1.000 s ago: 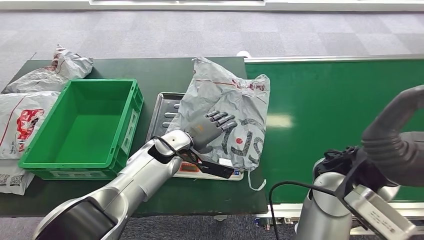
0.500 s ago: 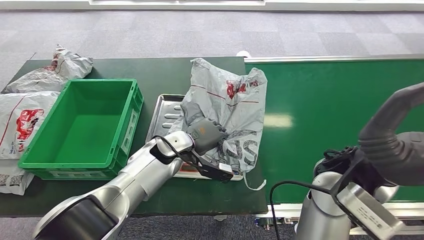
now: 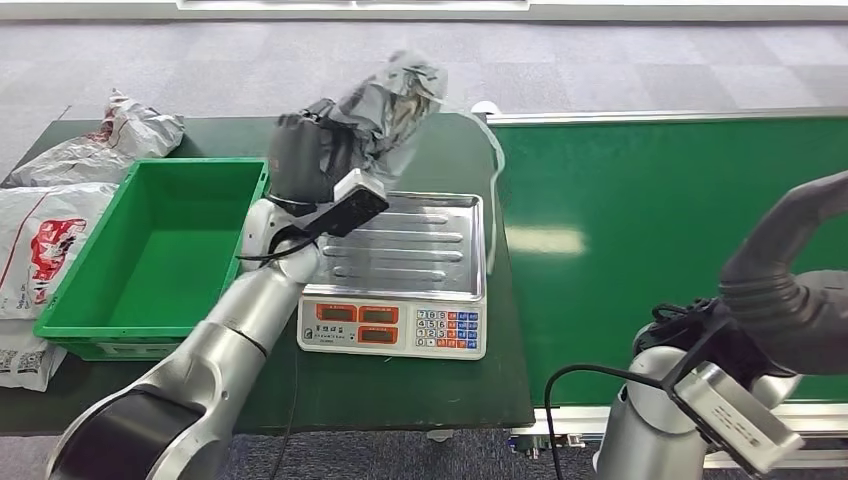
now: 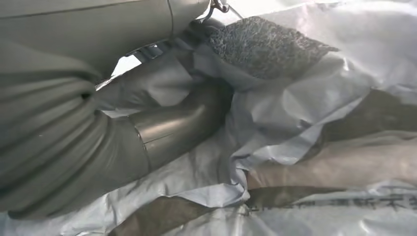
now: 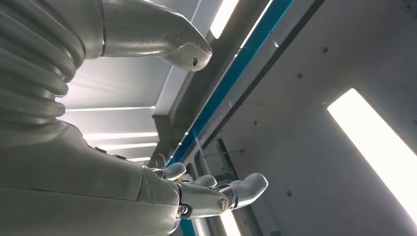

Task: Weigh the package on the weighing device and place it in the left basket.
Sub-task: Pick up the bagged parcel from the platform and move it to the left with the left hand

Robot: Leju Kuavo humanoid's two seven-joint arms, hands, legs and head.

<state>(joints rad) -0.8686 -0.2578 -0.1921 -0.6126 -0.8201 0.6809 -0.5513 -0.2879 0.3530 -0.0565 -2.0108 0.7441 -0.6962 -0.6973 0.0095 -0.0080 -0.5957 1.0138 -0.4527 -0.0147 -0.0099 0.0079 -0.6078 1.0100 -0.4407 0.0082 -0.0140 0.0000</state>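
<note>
My left hand (image 3: 305, 155) grips a crumpled grey plastic package (image 3: 395, 100) and holds it up in the air above the back edge of the scale and the table behind it. In the left wrist view the thumb (image 4: 167, 128) presses into the grey package (image 4: 319, 123). The scale (image 3: 405, 275) has a bare steel pan and a keypad front. My right hand (image 5: 206, 194) points up toward the ceiling with fingers apart and nothing in it; the right arm (image 3: 790, 280) stands at the lower right of the head view.
Two more grey packages (image 3: 60, 235) lie on the dark table (image 3: 420, 385) left of the basket. A green conveyor belt (image 3: 670, 220) runs along the right of the table. Grey carpet lies beyond.
My left hand closed on the package lying on the scale and lifted it up and to the left, leaving the steel pan bare. The right arm stayed about where it was.
</note>
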